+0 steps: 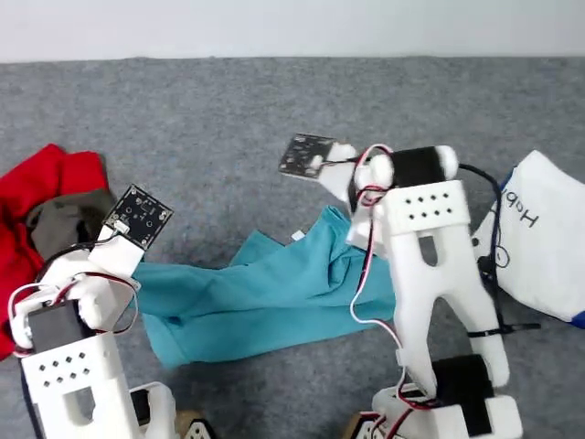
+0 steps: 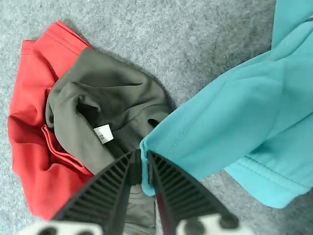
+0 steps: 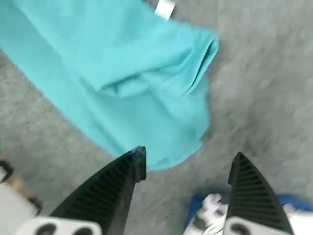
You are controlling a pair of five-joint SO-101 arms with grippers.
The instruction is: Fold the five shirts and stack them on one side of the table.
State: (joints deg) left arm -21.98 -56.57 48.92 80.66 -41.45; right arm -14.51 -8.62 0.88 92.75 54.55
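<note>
One shirt is being worked: the teal shirt (image 1: 265,293), lying crumpled on the table (image 1: 228,110) between the two grippers. The left gripper (image 2: 143,161) is closed on a corner of its hem, with cloth pinched between the tips. The right gripper (image 3: 188,161) is spread wide and holds nothing; the shirt's other end lies just ahead of its tips.

I judge this to be the spreading-out step before the first fold. Next, the right gripper needs to drop onto that edge and pinch it, so both can pull the cloth flat.

Just beyond the left gripper's tips an olive shirt (image 2: 107,98) is heaped on a red shirt (image 2: 29,122), close enough to snag. A white shirt (image 1: 548,238) lies on the right gripper's outer side.
</note>
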